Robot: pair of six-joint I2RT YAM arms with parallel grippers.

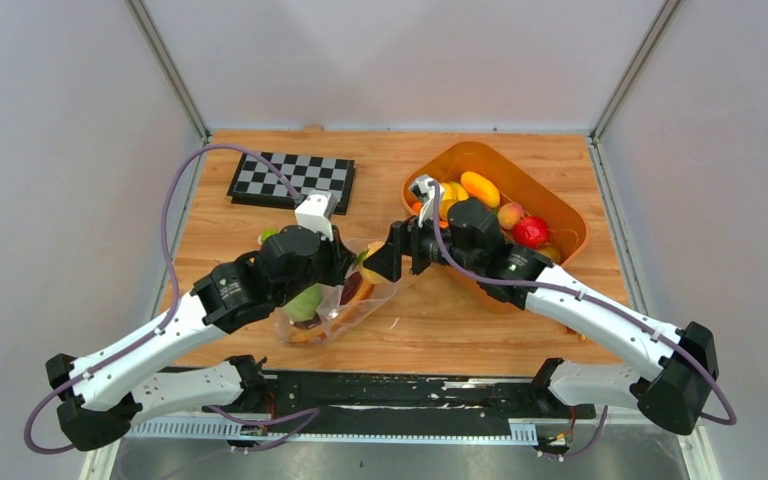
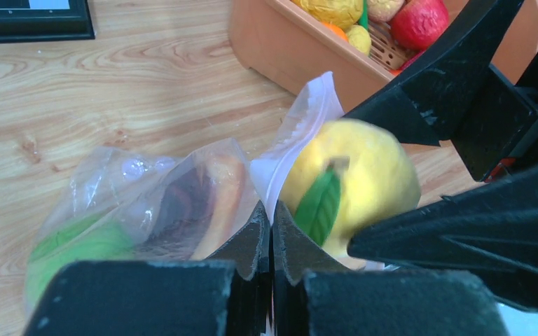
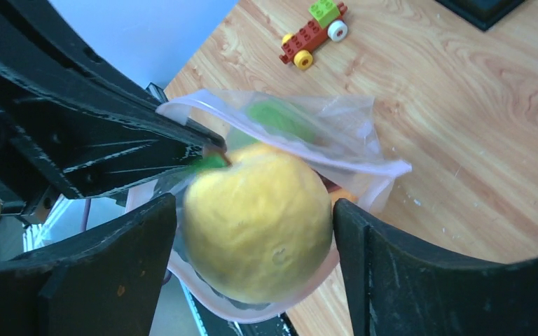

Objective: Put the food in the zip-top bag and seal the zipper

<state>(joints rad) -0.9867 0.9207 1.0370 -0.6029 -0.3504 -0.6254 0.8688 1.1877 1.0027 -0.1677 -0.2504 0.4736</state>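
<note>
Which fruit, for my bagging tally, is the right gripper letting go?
The yellow fruit with a green leaf, being let go by the right gripper at the zip-top bag's mouth; others lie in the orange tub or the bag.

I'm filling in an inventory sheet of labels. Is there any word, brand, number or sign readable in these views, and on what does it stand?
No text can be read in any view.
The zip-top bag, the yellow fruit, the orange tub, the checkerboard and the block toy car show no print, label or number.
</note>
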